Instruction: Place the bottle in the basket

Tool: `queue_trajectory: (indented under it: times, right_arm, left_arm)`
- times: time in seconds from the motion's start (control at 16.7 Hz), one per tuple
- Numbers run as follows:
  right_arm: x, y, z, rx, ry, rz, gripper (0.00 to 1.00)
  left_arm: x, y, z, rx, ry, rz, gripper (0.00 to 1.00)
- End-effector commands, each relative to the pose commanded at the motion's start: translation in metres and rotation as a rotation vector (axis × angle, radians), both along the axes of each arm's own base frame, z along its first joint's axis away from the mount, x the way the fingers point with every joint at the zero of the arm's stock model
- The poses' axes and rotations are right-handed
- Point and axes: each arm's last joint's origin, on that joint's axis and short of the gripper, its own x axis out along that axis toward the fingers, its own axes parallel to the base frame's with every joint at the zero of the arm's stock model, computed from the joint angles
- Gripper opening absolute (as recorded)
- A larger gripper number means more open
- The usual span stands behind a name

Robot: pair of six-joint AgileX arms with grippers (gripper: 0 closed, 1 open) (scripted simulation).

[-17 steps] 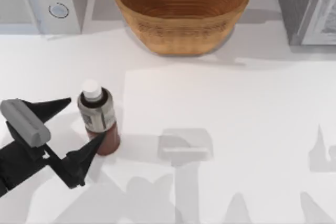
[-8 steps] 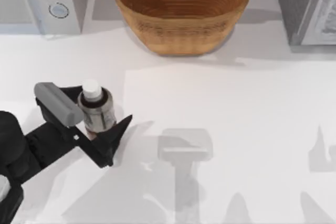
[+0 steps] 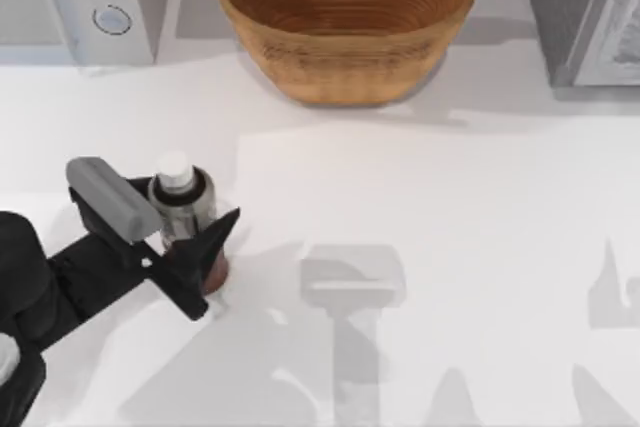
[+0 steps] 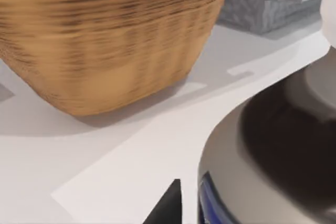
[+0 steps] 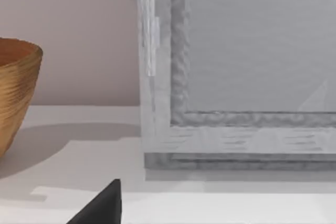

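White bench (image 3: 450, 197) runs under us in the top view, with the basket (image 3: 346, 22) at its far edge, between a microwave (image 3: 80, 2) at far left and a grey cabinet (image 3: 585, 12) at far right. Our bottle (image 3: 185, 217) stands upright near the left side, well apart from the basket. Our left tool (image 3: 190, 227) has come in from the left and sits around the bottle's body, one dark finger (image 3: 210, 257) pressed at its near side, the other hidden behind it — we judge the tool closed on the bottle, though it has not yet left the bench. From the tool, the basket lies up and to the right, so the coming move must lift the bottle's upright axis clear of the rim.

Through the left wrist view, the bottle's dark shoulder (image 4: 283, 140) looms just beside the camera, and the basket's woven wall (image 4: 105, 40) rises beyond.

Through the right wrist view, one dark fingertip (image 5: 102, 208) of our parked right tool points toward the cabinet (image 5: 236, 66), with the basket's edge (image 5: 16, 82) off to one side — we cannot tell whether it is open.
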Motion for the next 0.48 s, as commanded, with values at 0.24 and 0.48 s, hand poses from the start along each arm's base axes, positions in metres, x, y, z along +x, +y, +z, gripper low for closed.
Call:
queue_trajectory:
  times: [0.24, 0.48]
  right_arm:
    - [0.0, 0.0, 0.0, 0.0, 0.0, 0.0, 1.0]
    - [0.0, 0.0, 0.0, 0.0, 0.0, 0.0, 1.0]
  left_arm:
    - [0.0, 0.0, 0.0, 0.0, 0.0, 0.0, 0.17]
    - [0.0, 0.0, 0.0, 0.0, 0.0, 0.0, 0.0]
